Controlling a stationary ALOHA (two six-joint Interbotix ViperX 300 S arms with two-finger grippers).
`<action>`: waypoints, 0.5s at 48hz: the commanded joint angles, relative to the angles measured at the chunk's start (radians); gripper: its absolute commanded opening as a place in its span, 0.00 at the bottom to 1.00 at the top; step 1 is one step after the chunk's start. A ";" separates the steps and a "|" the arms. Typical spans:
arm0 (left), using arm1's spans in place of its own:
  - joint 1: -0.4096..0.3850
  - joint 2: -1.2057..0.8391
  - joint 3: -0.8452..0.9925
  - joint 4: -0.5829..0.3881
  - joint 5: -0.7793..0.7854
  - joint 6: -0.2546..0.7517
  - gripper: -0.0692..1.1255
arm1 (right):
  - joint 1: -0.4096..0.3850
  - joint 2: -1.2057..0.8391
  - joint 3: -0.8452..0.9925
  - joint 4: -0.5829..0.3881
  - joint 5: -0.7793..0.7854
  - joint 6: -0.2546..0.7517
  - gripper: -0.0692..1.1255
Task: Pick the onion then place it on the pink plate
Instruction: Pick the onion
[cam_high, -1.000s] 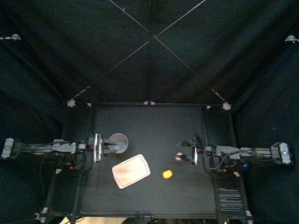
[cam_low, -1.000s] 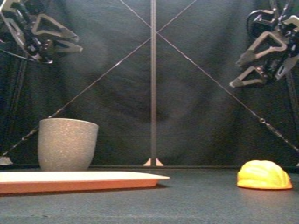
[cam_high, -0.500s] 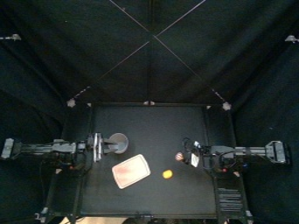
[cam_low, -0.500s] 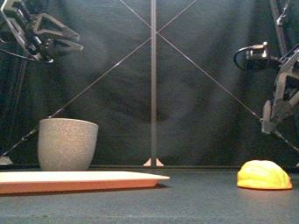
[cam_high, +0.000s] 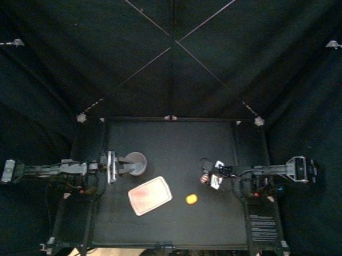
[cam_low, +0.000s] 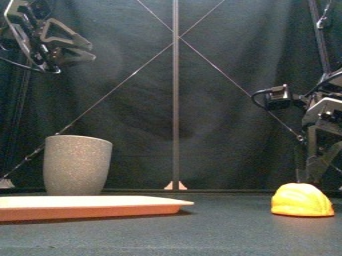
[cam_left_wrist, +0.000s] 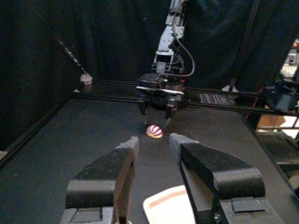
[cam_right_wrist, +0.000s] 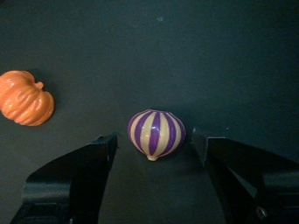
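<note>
**Table layout, left to right.** The left gripper (cam_left_wrist: 153, 142) is hanging raised over the left side of the table (cam_high: 174, 135), its fingers spread wide and gripping nothing. Just right of it the grey speckled cup (cam_high: 135, 160) is standing upright. The pink plate (cam_high: 150, 195) is lying flat in front of the cup. Right of the plate, an orange-yellow toy pumpkin (cam_high: 193, 199) is sitting on the table. The onion (cam_right_wrist: 156, 132) (purple with pale stripes) is lying on the table right of the middle, just behind the pumpkin and apart from the plate. The right gripper (cam_left_wrist: 159, 107) is hovering directly above the onion, its fingers parted wider than the onion and touching nothing.
</note>
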 joint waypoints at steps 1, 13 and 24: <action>0.012 0.005 -0.008 0.000 -0.006 0.000 0.69 | -0.008 0.020 -0.020 0.005 -0.018 0.000 0.90; 0.029 0.003 0.002 0.000 -0.006 0.000 0.69 | -0.009 0.066 -0.020 0.015 -0.043 0.000 0.90; 0.032 0.003 0.005 0.000 -0.006 0.000 0.69 | -0.014 0.124 -0.021 0.018 -0.063 0.000 0.89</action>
